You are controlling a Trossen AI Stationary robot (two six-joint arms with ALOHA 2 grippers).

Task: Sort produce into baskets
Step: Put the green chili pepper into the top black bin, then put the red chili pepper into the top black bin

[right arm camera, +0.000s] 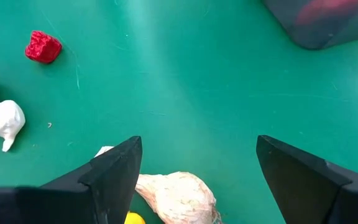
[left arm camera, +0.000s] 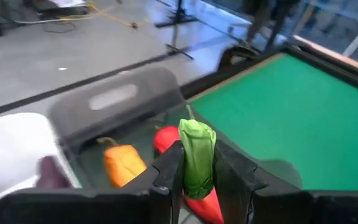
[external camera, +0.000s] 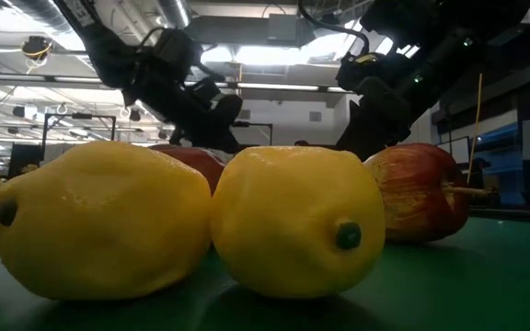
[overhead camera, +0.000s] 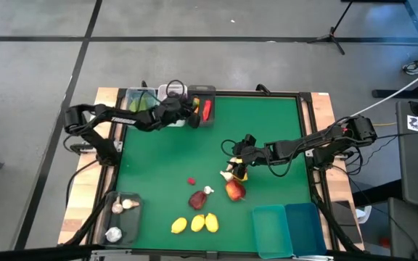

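**Chili held over the grey bin, garlic under the open right gripper**

Chili (left arm camera: 197,163): I have it pinched by its green body in my left gripper (left arm camera: 199,180), jaws closed tight on it, hanging above the dark grey bin (overhead camera: 202,106) at the far edge of the table (overhead camera: 165,167). An orange carrot (left arm camera: 123,163) and a red piece (left arm camera: 165,138) already lie in that bin.

My right gripper (right arm camera: 197,177) stands wide open mid-table, a garlic bulb (right arm camera: 178,195) lying between its fingers, untouched as far as I can see.

Three lemons (overhead camera: 195,223) sit near the front edge, a red fruit (overhead camera: 235,191) close to the right gripper. A teal bin and a dark blue bin sit at the front right corner. The green mat between the arms is open. I can read no writing.
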